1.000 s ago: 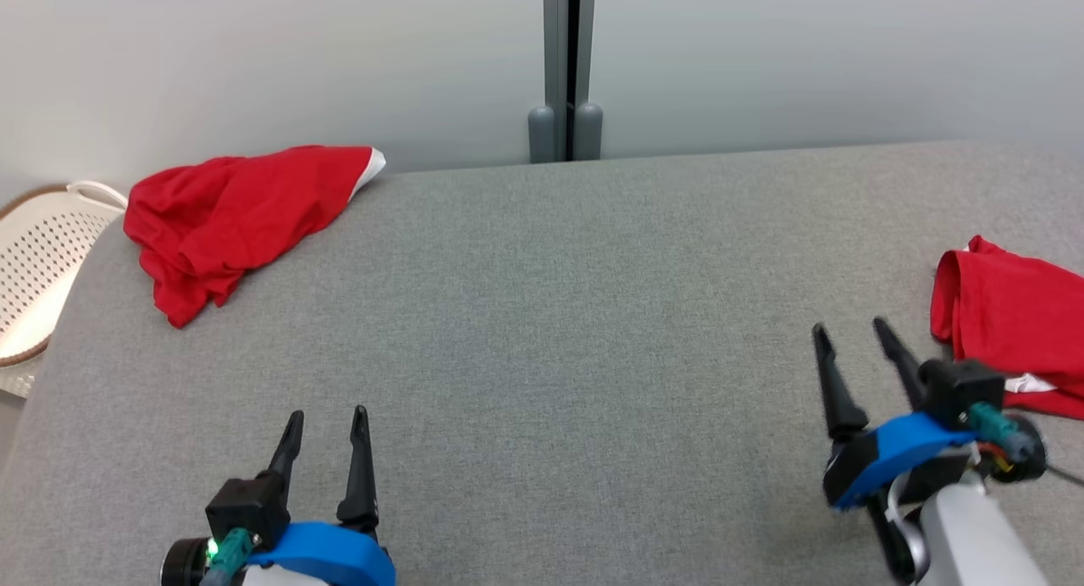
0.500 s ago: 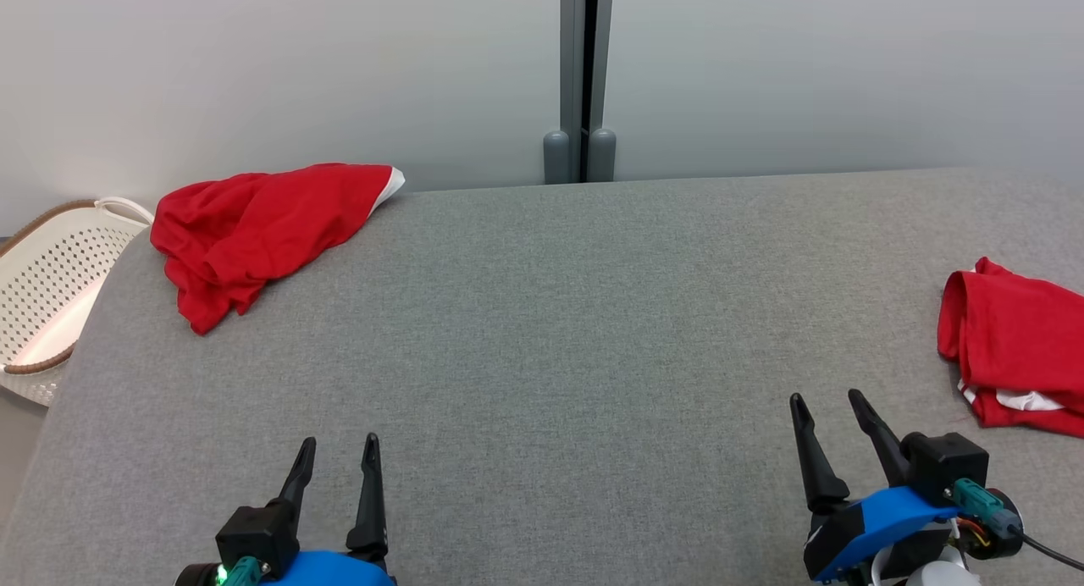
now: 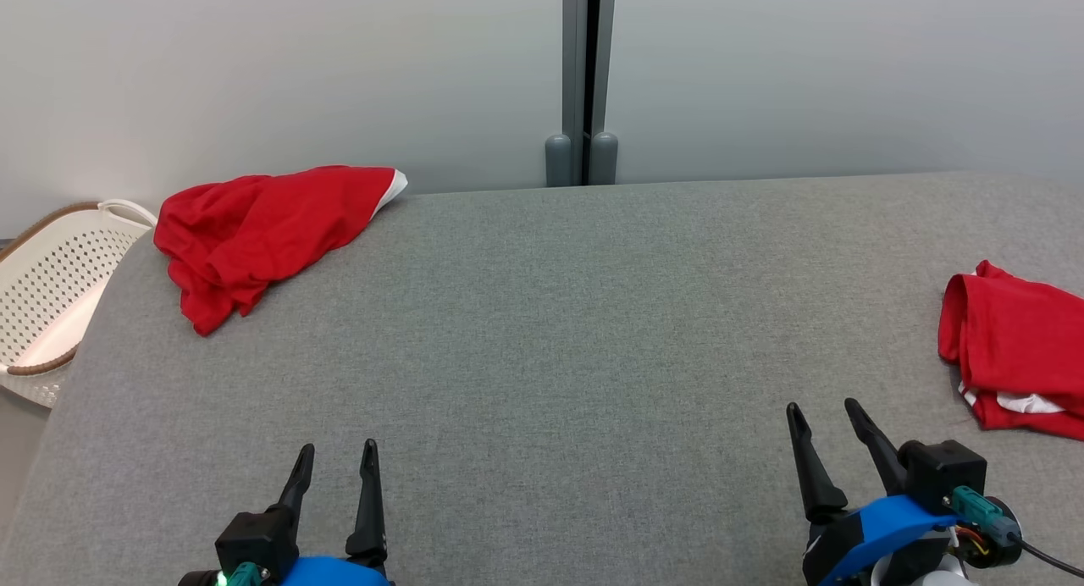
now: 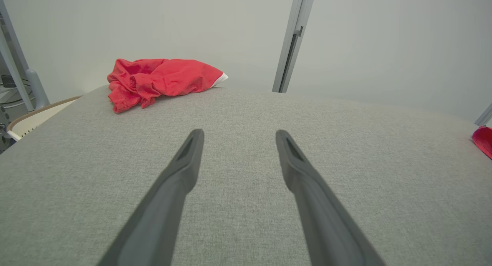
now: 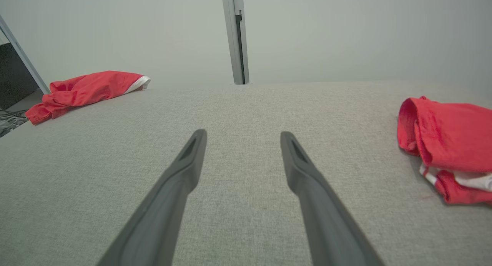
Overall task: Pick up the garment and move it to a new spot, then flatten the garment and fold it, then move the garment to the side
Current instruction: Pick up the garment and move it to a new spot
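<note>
The left claw (image 3: 338, 446) and right claw (image 3: 821, 406) both stand wide and empty over the grey bench (image 3: 550, 332). A crumpled red garment (image 3: 254, 230) lies well ahead and left of the left claw. A folded red garment (image 3: 1016, 332) lies near the right claw's right side.

The grey surface (image 3: 559, 332) is lying wide open through the middle. A crumpled red garment (image 3: 254, 230) is sitting at the far left corner. A folded red garment (image 3: 1016, 349) is crowding the right edge, near the right gripper (image 3: 821, 406). The wall (image 3: 254, 69) is closing off the back, and a basket (image 3: 51, 290) is standing past the left edge.
</note>
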Robot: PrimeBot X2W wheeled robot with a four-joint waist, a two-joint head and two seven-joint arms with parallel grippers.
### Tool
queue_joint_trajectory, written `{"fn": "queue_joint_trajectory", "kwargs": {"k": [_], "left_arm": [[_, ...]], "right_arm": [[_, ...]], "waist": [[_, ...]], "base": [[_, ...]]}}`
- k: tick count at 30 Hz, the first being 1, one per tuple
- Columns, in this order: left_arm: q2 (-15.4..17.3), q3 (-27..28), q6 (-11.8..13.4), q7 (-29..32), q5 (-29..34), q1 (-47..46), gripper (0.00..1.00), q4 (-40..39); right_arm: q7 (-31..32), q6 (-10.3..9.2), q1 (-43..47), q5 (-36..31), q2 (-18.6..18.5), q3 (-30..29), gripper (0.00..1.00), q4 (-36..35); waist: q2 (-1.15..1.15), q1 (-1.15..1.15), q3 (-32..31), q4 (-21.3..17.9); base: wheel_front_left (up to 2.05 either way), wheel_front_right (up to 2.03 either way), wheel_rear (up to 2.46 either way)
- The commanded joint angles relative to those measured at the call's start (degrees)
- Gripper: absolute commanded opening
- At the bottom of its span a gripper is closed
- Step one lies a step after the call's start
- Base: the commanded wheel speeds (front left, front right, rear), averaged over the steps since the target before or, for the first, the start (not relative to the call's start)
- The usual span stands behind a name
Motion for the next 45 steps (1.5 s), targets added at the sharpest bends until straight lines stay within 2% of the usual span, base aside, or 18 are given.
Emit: {"fn": "queue_joint_trajectory", "kwargs": {"k": [1, 9, 14, 18, 28, 34, 45], "left_arm": [[0.0, 0.3, -0.4, -0.3, 0.4, 0.3, 1.0, 0.0], [-0.2, 0.7, -0.7, -0.3, 0.9, 0.6, 1.0, -0.1], [-0.5, 0.5, -0.7, -0.3, 1.3, 0.1, 1.0, -0.1], [-0.6, 0.4, -0.9, -0.3, 1.6, -0.9, 1.0, -0.2], [-0.3, 1.2, -0.9, -0.2, 2.3, -1.2, 1.0, -0.8], [-0.3, 2.1, -0.7, -0.2, 2.3, -0.3, 1.0, -1.2], [-0.6, 3.6, -0.7, -0.2, 2.3, 0.5, 1.0, -2.5]], "right_arm": [[0.0, 0.01, 0.9, 0.0, 0.0, 0.0, 1.0, -0.4], [0.0, 0.01, 1.1, -0.2, 0.0, -0.1, 1.0, -0.8], [-0.4, 0.01, 1.6, -0.5, 0.0, -0.4, 1.0, -1.5], [-0.6, 0.01, 1.6, -0.5, 0.0, -0.7, 1.0, -2.3], [-0.7, 0.02, 1.4, 0.6, 0.0, 0.0, 1.0, -2.6], [-0.8, 0.01, 0.2, 1.1, 0.0, 1.4, 1.0, -2.3], [-0.7, 0.01, -1.9, 0.3, 0.0, 2.8, 1.0, -2.7]], "waist": [[0.01, 0.0, 0.0, 0.0], [0.01, 0.0, 0.0, 0.3], [0.01, 0.0, 0.3, 2.6], [0.01, 0.0, 0.7, 7.1], [0.01, 0.0, 0.6, 22.0], [0.01, 0.0, 0.5, 27.9], [0.01, 0.0, 2.5, 28.3]], "base": [[0.0, 0.0, 0.0], [0.0, 0.0, 0.0], [0.0, 0.0, 0.0], [0.0, 0.0, 0.0], [0.0, 0.0, 0.0], [0.0, 0.0, 0.0], [0.0, 0.0, 0.0]]}}
